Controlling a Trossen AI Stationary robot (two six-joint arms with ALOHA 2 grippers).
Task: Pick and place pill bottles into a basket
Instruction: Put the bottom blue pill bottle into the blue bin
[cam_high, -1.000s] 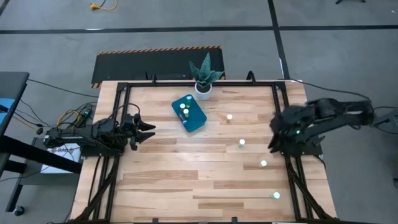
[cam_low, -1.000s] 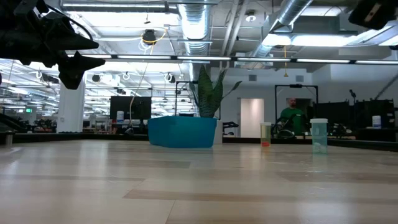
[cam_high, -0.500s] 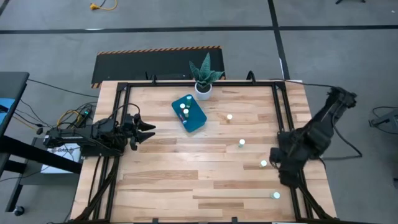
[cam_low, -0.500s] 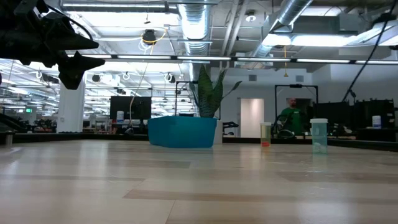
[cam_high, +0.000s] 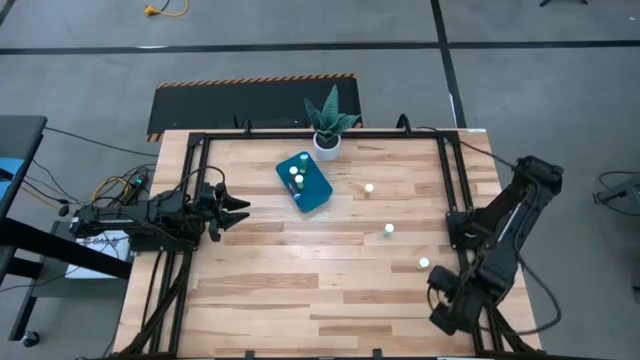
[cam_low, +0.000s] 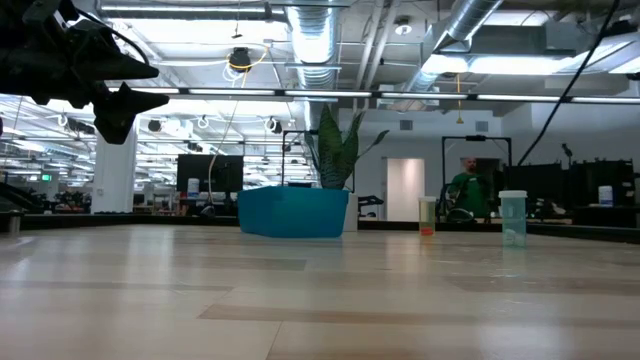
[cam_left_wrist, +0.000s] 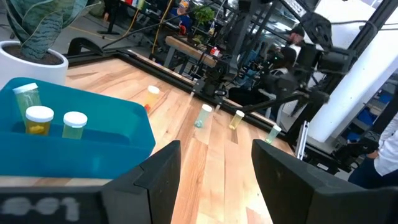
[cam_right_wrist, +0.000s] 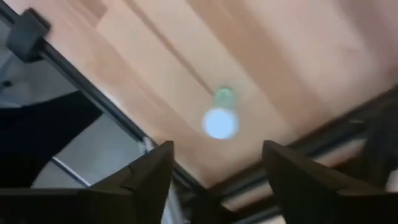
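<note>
Right claw (cam_high: 445, 312) hangs spread wide over the tabletop's (cam_high: 260, 270) five o'clock corner, lined up on the bottle (cam_right_wrist: 219, 119) there, ready to pinch. Three bottles (cam_high: 296, 176) sit in the basket (cam_high: 318, 193) at twelve. Left claw (cam_high: 238, 212) waits parted and empty at nine.

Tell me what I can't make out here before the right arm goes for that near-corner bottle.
- Corner bottle: blurred in the right wrist view; hidden under the right gripper in the high view.
- Basket contents: hidden behind its wall in the low view.
</note>
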